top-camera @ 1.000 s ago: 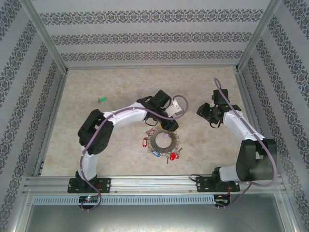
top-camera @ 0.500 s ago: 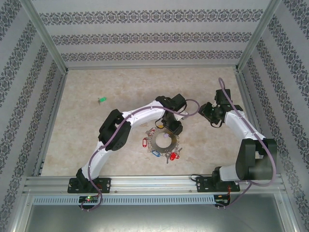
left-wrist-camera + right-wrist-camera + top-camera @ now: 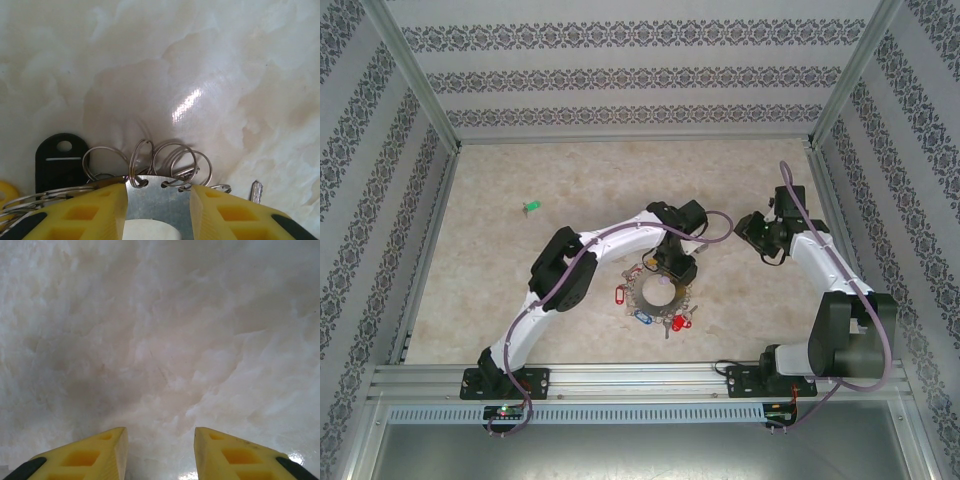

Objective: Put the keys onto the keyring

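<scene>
One keyring (image 3: 648,293) lies on the marbled worktop (image 3: 570,180), and two arms reach over it, one claw apiece. From above, the left claw (image 3: 672,266) sits on the keyring's far edge. The right claw (image 3: 756,236) hangs to the keyring's right, well apart from it.

Around the keyring's near side the overhead view picks out two red tags (image 3: 617,296), one to the left and one at the near right, and one blue tag (image 3: 642,318) between them. A single green tag (image 3: 531,207) lies alone, far to the left of the keyring and beyond it.

The left wrist view gives what the overhead cannot: the keyring (image 3: 160,200) is a flat grey metal band, punched with small holes along its outer edge. At least four wire loops (image 3: 172,159) are threaded through them. One black tag (image 3: 61,161) lies just left of the loops, and a key tip (image 3: 256,190) pokes out to the right.

The left claw (image 3: 159,186) has its yellow fingers (image 3: 95,207) partly apart over the band, clamping nothing; I cannot tell whether they touch it. The right claw (image 3: 159,430) is equally part-spread, with bare worktop (image 3: 160,340) between its fingers.
</scene>
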`<state>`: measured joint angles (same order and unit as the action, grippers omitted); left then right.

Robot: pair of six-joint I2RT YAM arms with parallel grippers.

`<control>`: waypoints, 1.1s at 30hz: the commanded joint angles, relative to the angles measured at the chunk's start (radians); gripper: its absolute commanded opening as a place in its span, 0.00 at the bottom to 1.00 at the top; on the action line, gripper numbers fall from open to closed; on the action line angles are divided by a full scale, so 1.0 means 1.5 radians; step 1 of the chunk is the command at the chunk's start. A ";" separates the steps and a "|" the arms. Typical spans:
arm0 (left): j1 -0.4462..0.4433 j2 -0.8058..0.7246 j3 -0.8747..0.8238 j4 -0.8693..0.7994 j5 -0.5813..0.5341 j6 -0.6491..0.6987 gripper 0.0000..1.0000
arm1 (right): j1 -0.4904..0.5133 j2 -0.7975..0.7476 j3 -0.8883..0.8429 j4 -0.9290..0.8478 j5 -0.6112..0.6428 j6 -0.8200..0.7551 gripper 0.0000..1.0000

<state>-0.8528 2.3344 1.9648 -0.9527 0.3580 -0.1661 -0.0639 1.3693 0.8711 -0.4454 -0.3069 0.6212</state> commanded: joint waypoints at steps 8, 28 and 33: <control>-0.009 0.045 0.057 -0.047 -0.029 -0.006 0.37 | -0.007 -0.035 -0.035 0.010 -0.015 -0.011 0.40; -0.009 0.032 0.105 -0.002 -0.031 0.013 0.30 | -0.011 -0.015 -0.044 0.025 -0.041 -0.021 0.35; -0.010 0.035 0.111 -0.009 -0.035 0.008 0.28 | -0.015 -0.016 -0.045 0.023 -0.046 -0.024 0.35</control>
<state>-0.8566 2.3836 2.1078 -0.9607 0.3092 -0.1604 -0.0769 1.3476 0.8139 -0.4141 -0.3584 0.5991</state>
